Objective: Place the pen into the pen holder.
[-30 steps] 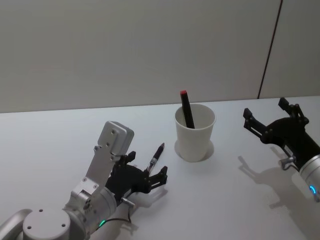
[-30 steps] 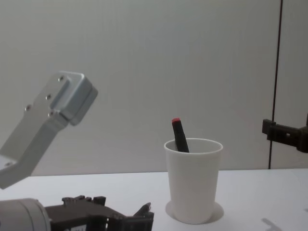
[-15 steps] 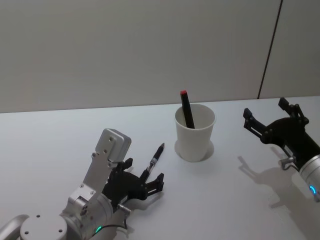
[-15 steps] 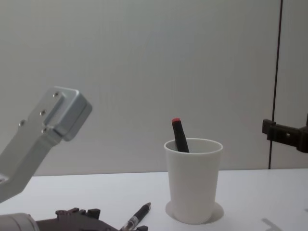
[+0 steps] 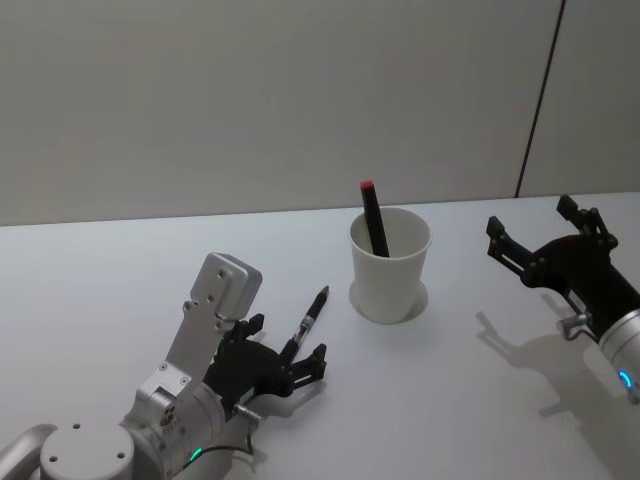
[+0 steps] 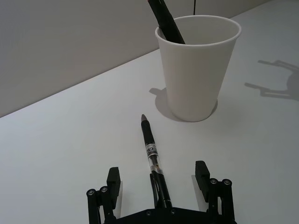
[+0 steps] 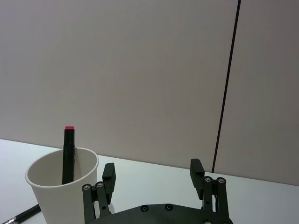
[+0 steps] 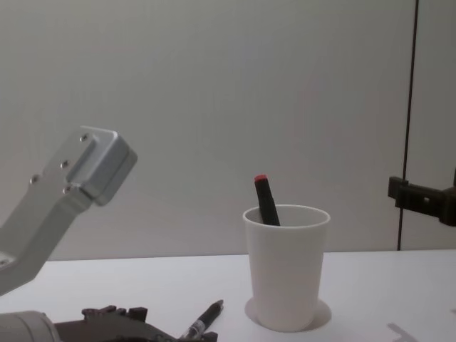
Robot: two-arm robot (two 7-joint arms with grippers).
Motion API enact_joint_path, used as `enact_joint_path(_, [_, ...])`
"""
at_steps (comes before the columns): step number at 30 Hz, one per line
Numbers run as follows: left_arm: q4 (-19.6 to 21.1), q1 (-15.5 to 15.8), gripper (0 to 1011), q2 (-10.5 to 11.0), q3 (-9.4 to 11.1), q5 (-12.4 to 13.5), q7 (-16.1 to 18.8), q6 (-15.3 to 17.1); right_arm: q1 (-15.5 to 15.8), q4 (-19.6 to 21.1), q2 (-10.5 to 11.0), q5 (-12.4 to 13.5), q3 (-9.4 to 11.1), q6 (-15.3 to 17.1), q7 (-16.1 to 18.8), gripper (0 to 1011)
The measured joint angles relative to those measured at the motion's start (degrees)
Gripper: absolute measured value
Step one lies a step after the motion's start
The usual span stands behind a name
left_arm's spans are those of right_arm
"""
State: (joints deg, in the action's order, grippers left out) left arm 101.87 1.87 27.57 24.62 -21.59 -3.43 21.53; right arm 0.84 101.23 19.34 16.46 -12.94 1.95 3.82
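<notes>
- On the white desk, near its middle, stands the pen holder, a plain white paper cup with a rolled rim, upright and narrowing toward its base.
- Inside the cup a black marker with a red cap leans against the rim on the robot's left side, its red end well above the rim.
- The pen, dark, with a clear section along its barrel, lies flat on the desk to the left of the cup and nearer the robot. Its tip points toward the wall, past the left side of the cup, leaving bare desk between them.
- The left hand is low over the desk at the pen's rear end. It is released: in the left wrist view its two black fingers stand wide apart, one on each side of the barrel, and neither touches it. The pen's back end runs in between them toward the palm.
- The left arm's silver link rises up and back from that hand, large at the left of the chest view.
- The right hand hangs above the desk to the right of the cup, well apart from it. It is released too, fingers spread with nothing between them, and faces the cup. Its shadow falls on the desk below.
- A plain pale wall with one dark vertical seam stands behind the desk.
</notes>
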Motion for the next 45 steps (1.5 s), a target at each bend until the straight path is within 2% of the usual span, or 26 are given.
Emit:
enact_joint_path(15, [0.1,0.0,1001,-0.3,-0.2,0.2,-0.8,1.4,0.0,0.0,0.0,0.0,0.0,0.0,0.0,1002])
enact_joint_path(45, [1.2,0.5,1001,-0.4,-0.2,4.0,-3.3,6.0,0.0,0.0,0.0,0.0,0.0,0.0,0.0,1002])
